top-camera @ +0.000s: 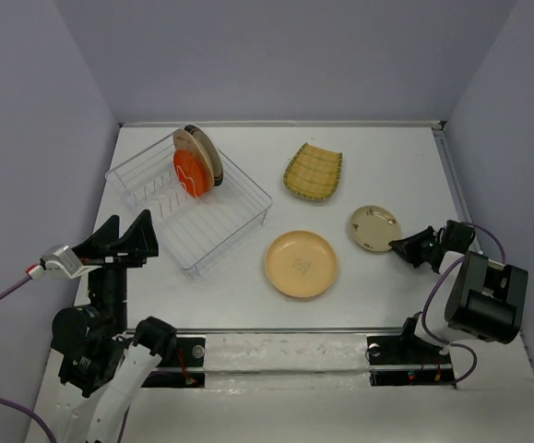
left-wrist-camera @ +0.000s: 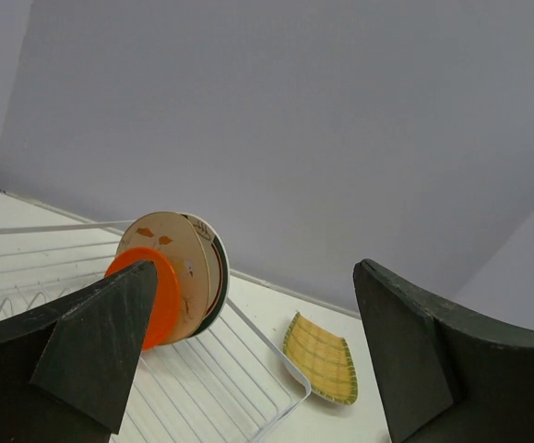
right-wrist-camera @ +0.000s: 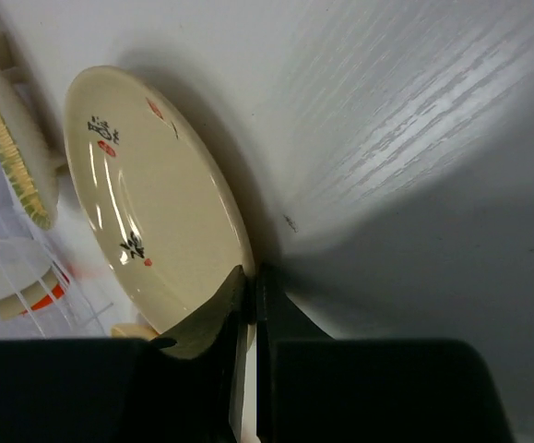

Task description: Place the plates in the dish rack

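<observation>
The white wire dish rack (top-camera: pixel 220 231) stands at the left. It holds an orange-red plate (top-camera: pixel 191 175), a cream plate (top-camera: pixel 189 144) and a dark-green-rimmed plate (top-camera: pixel 215 159), all on edge. A yellow woven-look plate (top-camera: pixel 313 171), a tan plate (top-camera: pixel 301 264) and a small cream plate (top-camera: pixel 373 227) lie on the table. My right gripper (top-camera: pixel 403 246) is shut on the small cream plate's (right-wrist-camera: pixel 147 212) near rim (right-wrist-camera: pixel 251 277). My left gripper (top-camera: pixel 124 237) hovers open and empty at the rack's near-left corner. Its wrist view shows the rack (left-wrist-camera: pixel 265 349) and the plates on edge (left-wrist-camera: pixel 165 293).
The grey enclosure walls close in the table at the back and both sides. The yellow woven-look plate (left-wrist-camera: pixel 320 358) lies just past the rack's far corner. The tan plate lies between the rack and the small cream plate.
</observation>
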Action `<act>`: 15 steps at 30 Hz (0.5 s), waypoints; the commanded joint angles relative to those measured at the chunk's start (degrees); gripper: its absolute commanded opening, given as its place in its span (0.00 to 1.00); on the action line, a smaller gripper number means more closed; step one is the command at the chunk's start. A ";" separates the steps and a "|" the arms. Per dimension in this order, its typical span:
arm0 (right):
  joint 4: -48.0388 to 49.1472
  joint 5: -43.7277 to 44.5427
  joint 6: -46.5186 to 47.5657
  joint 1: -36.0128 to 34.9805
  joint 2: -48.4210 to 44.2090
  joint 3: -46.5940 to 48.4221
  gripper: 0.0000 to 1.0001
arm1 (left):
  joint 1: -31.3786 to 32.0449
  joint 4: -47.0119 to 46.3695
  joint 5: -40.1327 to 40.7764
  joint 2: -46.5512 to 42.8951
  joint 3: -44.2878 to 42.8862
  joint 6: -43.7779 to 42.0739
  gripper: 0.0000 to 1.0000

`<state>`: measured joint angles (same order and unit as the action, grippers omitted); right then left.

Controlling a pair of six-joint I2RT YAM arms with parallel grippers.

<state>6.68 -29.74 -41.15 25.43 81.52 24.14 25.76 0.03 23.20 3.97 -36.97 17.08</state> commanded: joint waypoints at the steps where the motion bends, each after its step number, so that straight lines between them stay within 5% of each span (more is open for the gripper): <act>1: 4.49 3.17 -2.89 -0.21 -6.16 -2.69 0.07 | -0.09 -0.56 -1.14 1.39 -0.91 0.76 0.99; 4: -6.53 11.23 -1.05 -1.78 -21.01 1.24 0.07 | -0.09 1.53 -0.61 1.57 -1.88 -0.11 0.99; 8: -18.09 25.31 4.93 -15.44 -34.74 14.94 0.07 | -0.09 5.41 1.14 4.29 -5.02 -1.61 0.99; 12: -22.31 37.53 6.95 -29.30 -33.36 31.37 0.07 | -0.09 6.12 0.88 6.49 -9.43 -1.09 0.99; 15: -23.20 53.24 11.33 -55.55 -24.24 44.47 0.07 | -0.01 5.33 0.09 6.58 -12.41 0.14 0.99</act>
<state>-13.39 2.94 -35.88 -7.99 49.84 56.66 25.78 7.62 23.35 10.04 -43.88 16.88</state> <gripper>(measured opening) 0.095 0.990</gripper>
